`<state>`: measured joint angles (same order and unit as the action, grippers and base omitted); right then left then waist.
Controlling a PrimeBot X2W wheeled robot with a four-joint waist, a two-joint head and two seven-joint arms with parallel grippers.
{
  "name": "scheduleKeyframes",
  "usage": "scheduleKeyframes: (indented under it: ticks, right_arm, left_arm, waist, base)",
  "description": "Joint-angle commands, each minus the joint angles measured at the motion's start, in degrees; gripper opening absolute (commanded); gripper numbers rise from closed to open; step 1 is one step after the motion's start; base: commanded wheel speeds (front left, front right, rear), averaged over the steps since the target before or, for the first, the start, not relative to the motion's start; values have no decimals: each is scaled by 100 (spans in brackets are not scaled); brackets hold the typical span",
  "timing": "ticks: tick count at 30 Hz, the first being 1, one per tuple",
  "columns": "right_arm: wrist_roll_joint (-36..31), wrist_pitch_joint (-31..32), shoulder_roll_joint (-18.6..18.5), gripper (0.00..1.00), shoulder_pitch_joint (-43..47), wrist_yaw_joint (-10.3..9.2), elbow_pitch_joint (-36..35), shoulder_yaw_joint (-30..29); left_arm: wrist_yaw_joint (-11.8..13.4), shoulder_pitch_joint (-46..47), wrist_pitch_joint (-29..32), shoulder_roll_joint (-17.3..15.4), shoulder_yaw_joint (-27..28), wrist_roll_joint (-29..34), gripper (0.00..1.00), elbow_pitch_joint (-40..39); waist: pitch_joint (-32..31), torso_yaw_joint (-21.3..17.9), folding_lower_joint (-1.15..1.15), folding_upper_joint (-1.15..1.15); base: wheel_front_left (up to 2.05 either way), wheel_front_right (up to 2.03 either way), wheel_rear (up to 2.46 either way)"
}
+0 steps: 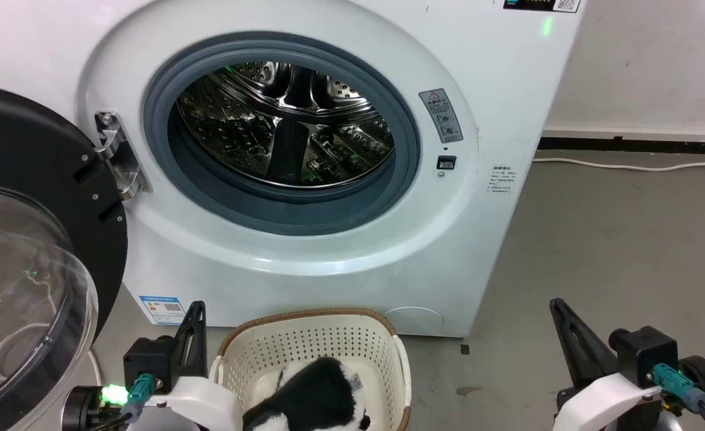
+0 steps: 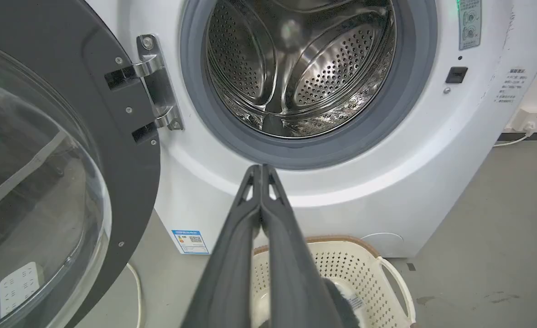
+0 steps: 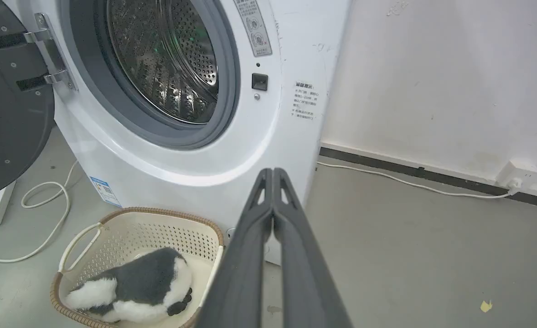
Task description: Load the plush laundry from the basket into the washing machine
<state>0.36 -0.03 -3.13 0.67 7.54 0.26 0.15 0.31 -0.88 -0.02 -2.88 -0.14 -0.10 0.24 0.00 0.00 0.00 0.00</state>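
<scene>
While the washing machine [image 1: 340, 251] stands before me on the grey floor [image 1: 598, 239], its black-framed bubble door [image 1: 35, 155] hangs swung wide at my left, and the shiny perforated drum [image 1: 251, 120] shows inside the grey seal [image 1: 409, 173]. Below the opening, close against the machine's front, the basket [image 1: 304, 341] sits on the floor, and the plush laundry [image 1: 316, 389] lies inside it, black fur over white. My left jaws are closed on nothing, their dark fingers [image 2: 232, 255] pressed together just beside the basket's left rim. My right jaws are likewise closed and empty, fingers [image 3: 250, 264] meeting at the tips, well apart from the basket on its right. A small tag [image 1: 356, 383] shows on the plush.
</scene>
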Motion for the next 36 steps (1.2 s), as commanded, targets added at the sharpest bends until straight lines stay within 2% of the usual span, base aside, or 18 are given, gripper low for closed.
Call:
scheduleKeyframes:
  ticks: [1,28,29,36]
  right_arm:
    - [-36,3,25,0,-67,-5,-26,-15]
    - [-36,3,25,0,-67,-5,-26,-15]
    - [0,0,0,100,0,0,0,-1]
    - [58,-41,0,100,26,0,17,-38]
  left_arm:
    - [-31,88,2,1,14,10,0,-24]
    - [-31,88,2,1,14,10,0,-24]
    - [0,0,0,0,0,0,100,0]
    - [15,-4,-41,0,-47,-27,100,15]
  waist:
    - [0,0,0,0]
    - [0,0,0,0]
    - [0,0,0,0]
    - [4,-5,0,0]
  base:
    - [0,0,0]
    - [0,0,0]
    - [0,0,0]
    - [0,0,0]
